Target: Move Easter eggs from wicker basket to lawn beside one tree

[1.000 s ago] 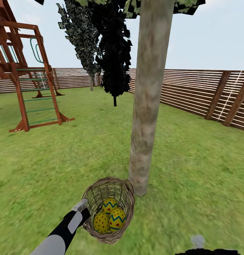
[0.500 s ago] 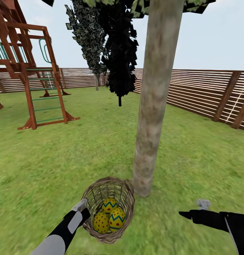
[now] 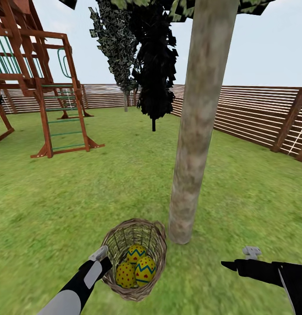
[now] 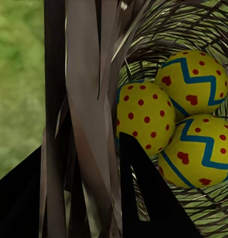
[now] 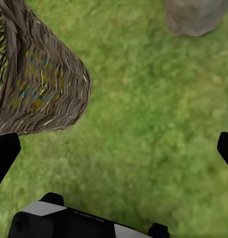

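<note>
**Basket held at the tree, eggs not yet out**

The left pincer [image 3: 100, 253] grips the rim of the wicker basket [image 3: 156, 251], one finger inside and one outside the weave, holding it tipped just beside the tree [image 3: 192, 148] trunk. All three Easter eggs [image 3: 135, 266] sit inside it. The right pincer [image 3: 230, 265] hangs spread wide and empty over the lawn [image 3: 238, 197], to the right of the basket, likely ready to take an egg.

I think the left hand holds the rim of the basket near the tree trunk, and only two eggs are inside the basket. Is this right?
Not quite: three eggs lie in the basket, not two, as the left wrist view shows. The rest stands: the left hand grips the basket's rim, near the tree trunk.
</note>
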Tool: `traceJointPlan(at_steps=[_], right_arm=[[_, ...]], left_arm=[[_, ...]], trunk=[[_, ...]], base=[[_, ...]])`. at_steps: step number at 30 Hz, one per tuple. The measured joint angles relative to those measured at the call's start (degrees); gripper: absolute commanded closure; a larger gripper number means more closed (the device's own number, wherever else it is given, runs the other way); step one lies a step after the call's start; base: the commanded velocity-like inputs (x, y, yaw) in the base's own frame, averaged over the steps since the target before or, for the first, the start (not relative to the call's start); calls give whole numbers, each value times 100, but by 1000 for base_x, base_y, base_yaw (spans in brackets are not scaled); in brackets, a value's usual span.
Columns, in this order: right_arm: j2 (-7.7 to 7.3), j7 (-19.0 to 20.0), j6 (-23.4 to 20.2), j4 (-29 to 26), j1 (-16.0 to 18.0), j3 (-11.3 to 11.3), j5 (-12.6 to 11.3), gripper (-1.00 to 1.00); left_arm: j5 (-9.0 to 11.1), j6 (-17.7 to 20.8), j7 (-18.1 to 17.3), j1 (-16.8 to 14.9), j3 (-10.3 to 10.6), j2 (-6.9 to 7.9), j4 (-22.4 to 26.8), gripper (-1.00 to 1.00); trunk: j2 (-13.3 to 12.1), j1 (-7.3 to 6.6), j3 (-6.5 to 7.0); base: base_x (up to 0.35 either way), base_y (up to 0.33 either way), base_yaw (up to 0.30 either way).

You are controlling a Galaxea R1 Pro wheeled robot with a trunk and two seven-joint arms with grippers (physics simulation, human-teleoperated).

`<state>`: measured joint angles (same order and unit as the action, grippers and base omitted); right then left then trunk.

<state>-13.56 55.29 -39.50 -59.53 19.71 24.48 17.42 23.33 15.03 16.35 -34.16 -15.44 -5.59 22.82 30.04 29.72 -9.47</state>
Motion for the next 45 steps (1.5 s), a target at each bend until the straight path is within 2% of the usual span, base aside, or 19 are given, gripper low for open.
traceJointPlan(at_steps=[31, 34, 36, 38, 41, 45], right_arm=[[-2, 14, 9, 79, 0, -15, 4, -100], [-16, 224, -47, 69, 0, -1, -8, -100], [-14, 736, -58, 69, 0, 4, -7, -100], [-25, 1054, -39, 70, 0, 59, -4, -100], [-20, 1175, -8, 75, 5, 188, -2, -100], [-10, 1136, 8, 79, 9, 201, -5, -100]], left_arm=[[7, -11, -10, -1, 1, -1, -35, 100], [-2, -12, -9, -1, 1, -3, -33, 100], [2, -10, -8, -1, 3, -1, -42, 100], [6, -12, -8, -1, 1, -6, -41, 100], [2, -11, -6, -1, 1, -7, -47, 100], [6, -11, -8, -1, 2, -9, -52, 100]], trunk=[[1205, 659, -540], [1326, 725, -594], [1406, 769, -630], [1486, 813, -666], [1607, 879, -720], [1767, 967, -792]], base=[[0, 0, 0], [0, 0, 0], [0, 0, 0], [0, 0, 0], [0, 0, 0], [0, 0, 0]])
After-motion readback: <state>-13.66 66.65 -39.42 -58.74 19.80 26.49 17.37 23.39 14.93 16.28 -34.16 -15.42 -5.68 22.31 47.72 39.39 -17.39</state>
